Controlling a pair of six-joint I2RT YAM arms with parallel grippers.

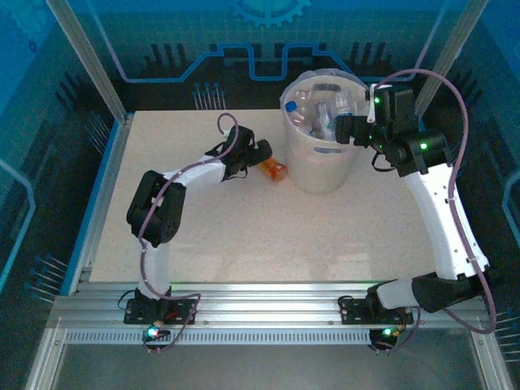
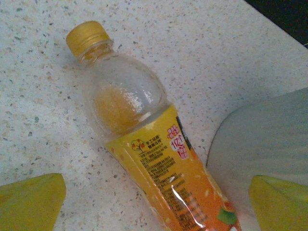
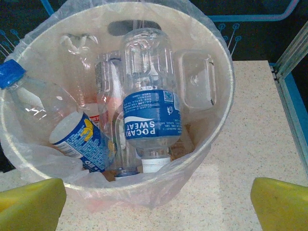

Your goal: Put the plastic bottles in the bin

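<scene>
Speckled table: one orange-labelled bottle outstanding, lying just left of the bin, under my left gripper, jaws spread wide. Bin: several plastic bottles already inside; my right gripper hangs over it, wide and empty.

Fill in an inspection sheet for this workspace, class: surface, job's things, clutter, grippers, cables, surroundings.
Surface: pale speckled table.
Job's things: orange-labelled bottle lying on the table beside the bin; the bin is upright and holds several bottles.
Clutter: nothing seen.
Grippers: left gripper open over the orange-labelled bottle; right gripper open above the bin.
Cables: left cable and right cable loop along the arms.
Surroundings: aluminium frame, blue panels.
</scene>
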